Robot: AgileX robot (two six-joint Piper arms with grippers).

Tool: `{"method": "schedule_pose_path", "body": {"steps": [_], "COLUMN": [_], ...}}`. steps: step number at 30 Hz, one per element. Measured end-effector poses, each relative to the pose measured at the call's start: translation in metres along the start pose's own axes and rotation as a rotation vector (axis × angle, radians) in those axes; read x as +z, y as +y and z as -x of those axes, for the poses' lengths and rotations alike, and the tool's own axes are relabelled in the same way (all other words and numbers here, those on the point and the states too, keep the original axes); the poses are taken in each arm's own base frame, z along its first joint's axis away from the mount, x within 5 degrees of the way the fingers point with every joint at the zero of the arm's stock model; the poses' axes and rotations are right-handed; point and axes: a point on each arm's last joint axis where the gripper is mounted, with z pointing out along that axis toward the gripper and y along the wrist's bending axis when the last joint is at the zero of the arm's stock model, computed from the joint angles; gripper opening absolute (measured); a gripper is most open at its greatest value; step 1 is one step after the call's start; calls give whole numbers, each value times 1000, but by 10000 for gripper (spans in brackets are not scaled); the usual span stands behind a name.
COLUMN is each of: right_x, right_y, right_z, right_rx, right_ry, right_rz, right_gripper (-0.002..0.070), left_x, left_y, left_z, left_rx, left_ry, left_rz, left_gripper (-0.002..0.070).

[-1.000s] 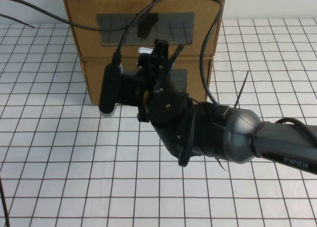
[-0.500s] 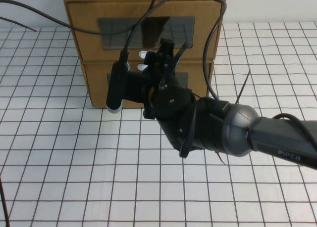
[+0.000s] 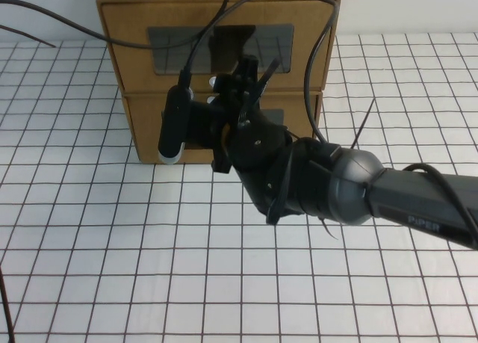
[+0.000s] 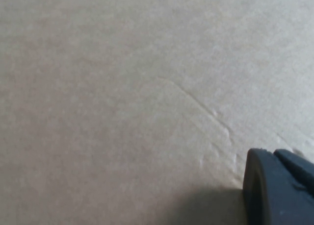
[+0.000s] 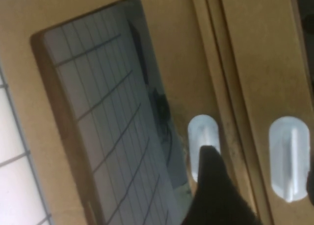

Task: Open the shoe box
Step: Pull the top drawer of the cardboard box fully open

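Right gripper [image 3: 216, 90] at the stacked shoe boxes [image 3: 127, 59], spread wide, gripping nothing.
Boxes sit at the far side of the table [image 3: 89, 246]. The gripper has edged closer than a second ago, and its pale pads [image 5: 203, 137] now straddle the seam between them. Left gripper [image 4: 279, 186] is close against plain cardboard, state unclear.

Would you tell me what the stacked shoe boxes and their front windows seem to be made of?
Shoe boxes: brown matte cardboard, by colour and creases. Windows: probably glossy plastic film, reflecting the grid. Open right gripper faces the box fronts; left gripper hangs close to a cardboard surface.
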Motion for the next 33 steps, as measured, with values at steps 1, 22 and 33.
{"method": "schedule_pose_path", "body": {"steps": [1,22,33], "right_x": [0,11,11], "right_y": [-1,3,0], "right_z": [0,-9,-3], "right_rx": [2,-14,-6], "right_ry": [-3,9,0], "right_rz": [1,11,-2], "right_gripper": [355,355,355], "left_x": [0,0,0], "left_y": [0,0,0], "left_z": [0,0,0], "left_rx": [0,2,2], "left_ry": [0,2,2], "left_rz": [0,3,3], "left_gripper": [-2,-2,-2]}}
